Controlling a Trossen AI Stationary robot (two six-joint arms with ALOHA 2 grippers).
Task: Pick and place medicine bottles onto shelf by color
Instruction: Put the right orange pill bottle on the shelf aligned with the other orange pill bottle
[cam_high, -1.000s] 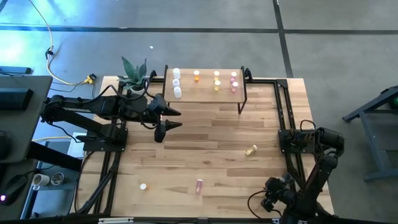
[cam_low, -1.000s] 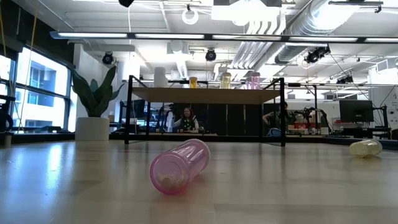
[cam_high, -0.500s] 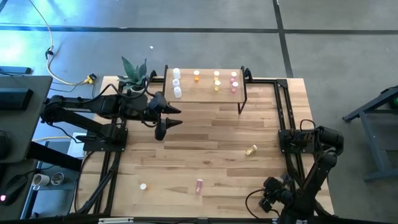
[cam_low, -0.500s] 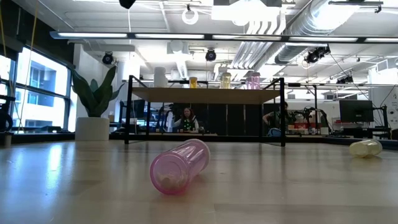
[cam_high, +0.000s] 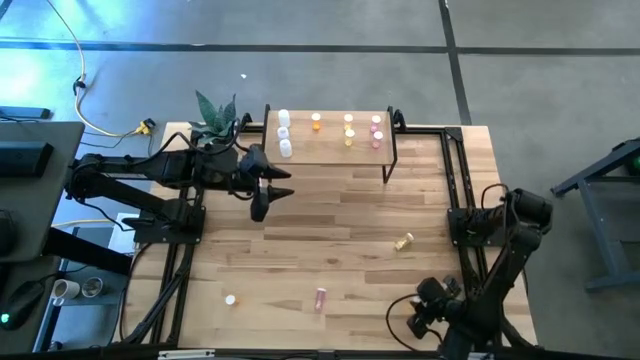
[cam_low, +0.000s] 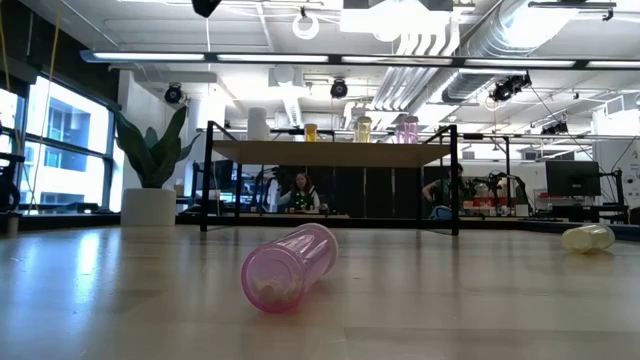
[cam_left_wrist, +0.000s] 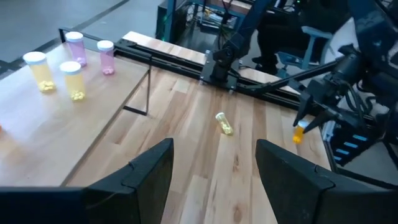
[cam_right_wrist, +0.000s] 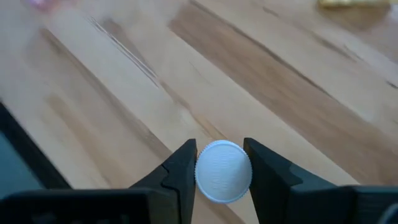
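Nowhere any readable writing, brand or label on bottles or shelf. Right gripper (cam_right_wrist: 222, 163) low over the near right corner of the table (cam_high: 340, 215), jaws narrowed onto a white-capped bottle (cam_right_wrist: 223, 171) clamped between the fingertips (cam_right_wrist: 184, 163). Left gripper (cam_left_wrist: 211, 165) raised over the far left part, just in front of the shelf (cam_high: 330, 147), jaws half open and holding nothing. Up on the shelf: white bottles (cam_high: 284, 133) at its left end, orange-yellow ones (cam_high: 347, 128) in the middle, pink ones (cam_high: 377, 131) at the right. Lying on the tabletop: pink bottle (cam_low: 290, 265) on its side near the front edge, yellow bottle (cam_high: 404, 241) toward the right, small white-and-orange bottle (cam_high: 230, 299) near front left. Potted plant (cam_high: 213, 122) beside the shelf's left end.
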